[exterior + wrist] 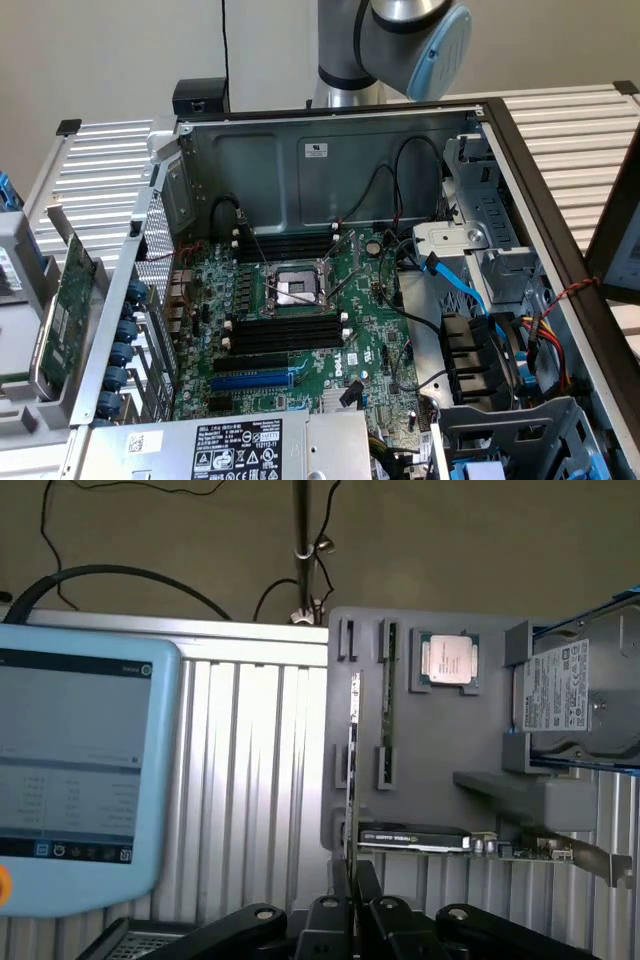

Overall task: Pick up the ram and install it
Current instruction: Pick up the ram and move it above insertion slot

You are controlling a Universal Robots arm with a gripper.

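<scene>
My gripper [352, 878] is shut on the ram [353, 770], a thin dark stick seen edge-on that reaches out from between the fingertips. Beyond it lies a grey parts holder [440, 750]; whether the ram touches the holder I cannot tell. A second thin dark strip [387, 700] stands in the holder's slots. In the exterior view the open computer case shows the motherboard [300, 330] with black memory slots [285, 335] below the processor socket [290, 290] and more slots [285, 245] above it. The arm's joint [410, 40] is behind the case.
On the grey holder are a processor chip [447, 660], a hard drive [575, 695] and an expansion card [430, 838]. A pale blue teach pendant [70, 770] lies on the ribbed table. In the case are cables [470, 300], a drive cage [500, 250] and a power supply [230, 450]. A green card [60, 310] stands outside it.
</scene>
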